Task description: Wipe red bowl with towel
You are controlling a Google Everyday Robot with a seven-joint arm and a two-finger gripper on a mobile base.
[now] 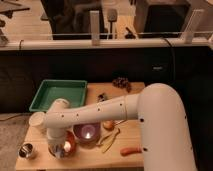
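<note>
The red bowl (69, 145) sits near the table's front left, mostly covered by my arm's wrist. My gripper (59, 149) points down over or into this bowl; whether it touches it I cannot tell. The towel is not visible, hidden under the gripper if there at all. The deeper purple bowl (86, 134) stands just right of the red one. My white arm (100, 112) stretches from the right across the table.
A small metal cup (26, 151) stands at the front left corner. A green tray (59, 94) lies at the back left, a white cup (37, 121) beside it. A banana peel (111, 138), a carrot (131, 150) and a dark cluster (121, 83) lie to the right.
</note>
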